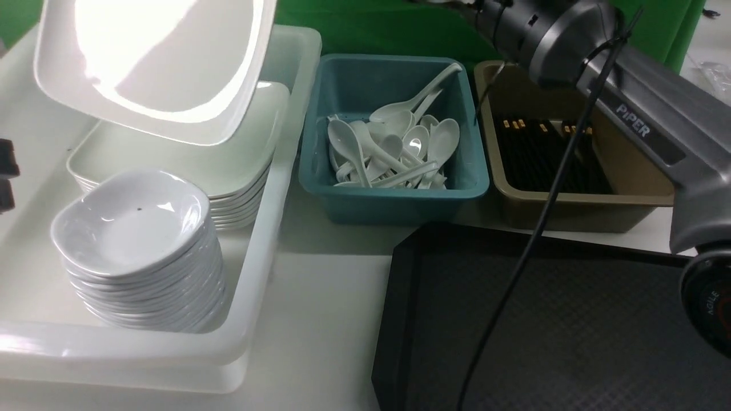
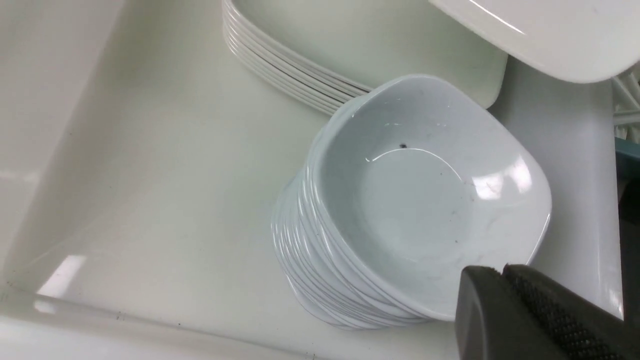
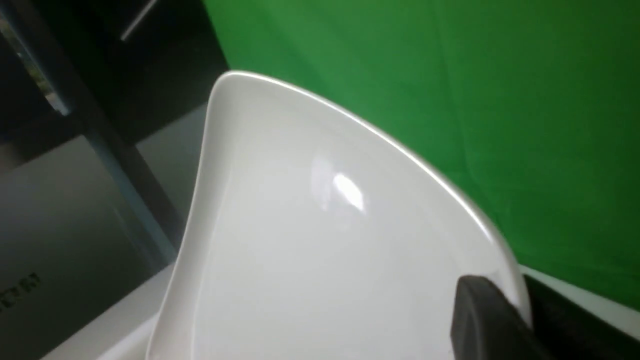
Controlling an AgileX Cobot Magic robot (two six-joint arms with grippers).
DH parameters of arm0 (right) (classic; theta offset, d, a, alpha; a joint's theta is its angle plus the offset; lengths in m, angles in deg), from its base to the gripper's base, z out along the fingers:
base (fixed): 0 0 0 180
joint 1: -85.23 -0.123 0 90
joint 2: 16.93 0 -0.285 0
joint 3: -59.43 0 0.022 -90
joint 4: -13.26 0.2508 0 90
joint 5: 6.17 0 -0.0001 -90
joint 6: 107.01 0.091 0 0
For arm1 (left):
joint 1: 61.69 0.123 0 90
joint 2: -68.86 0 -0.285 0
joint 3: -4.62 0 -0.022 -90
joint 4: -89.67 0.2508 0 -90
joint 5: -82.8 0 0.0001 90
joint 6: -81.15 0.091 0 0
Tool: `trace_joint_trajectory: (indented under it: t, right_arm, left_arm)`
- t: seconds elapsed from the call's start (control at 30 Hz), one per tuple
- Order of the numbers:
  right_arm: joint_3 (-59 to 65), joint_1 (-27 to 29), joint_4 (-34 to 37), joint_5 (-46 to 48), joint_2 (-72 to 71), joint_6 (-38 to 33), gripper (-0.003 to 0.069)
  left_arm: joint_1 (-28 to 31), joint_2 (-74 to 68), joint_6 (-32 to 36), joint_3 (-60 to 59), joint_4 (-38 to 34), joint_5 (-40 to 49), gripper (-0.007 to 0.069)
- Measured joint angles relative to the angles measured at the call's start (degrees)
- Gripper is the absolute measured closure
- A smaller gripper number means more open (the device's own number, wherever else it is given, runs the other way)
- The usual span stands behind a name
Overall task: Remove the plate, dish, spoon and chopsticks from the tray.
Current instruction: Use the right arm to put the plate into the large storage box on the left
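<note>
The large white plate (image 1: 154, 63) hangs tilted in the air over the stack of like plates (image 1: 188, 160) in the white tub. My right gripper (image 3: 520, 312) is shut on the plate's rim (image 3: 380, 140); one dark finger (image 3: 487, 320) lies on its inner face. In the front view only the right arm (image 1: 622, 108) shows, not its gripper. My left gripper (image 2: 502, 271) is shut on nothing, in the air, well away from the stack of small dishes. The shown part of the black tray (image 1: 571, 319) is bare. Spoons (image 1: 394, 148) and chopsticks (image 1: 542, 154) lie in tubs.
The white tub (image 1: 274, 228) holds the plate stack and the stack of small dishes (image 1: 137, 245). A teal tub (image 1: 400, 200) with several spoons and a brown tub (image 1: 577, 208) with black chopsticks stand behind the tray. A black cable (image 1: 531, 245) hangs across the tray.
</note>
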Motion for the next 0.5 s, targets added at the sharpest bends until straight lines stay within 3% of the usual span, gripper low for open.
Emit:
trace_joint_trajectory:
  t: [0.5]
  right_arm:
    - [0.0,-0.4,-1.4,-4.3,5.6,-0.7,0.0607]
  left_arm:
    - [0.0,0.0,0.0,0.0,0.4,1.9,0.0613]
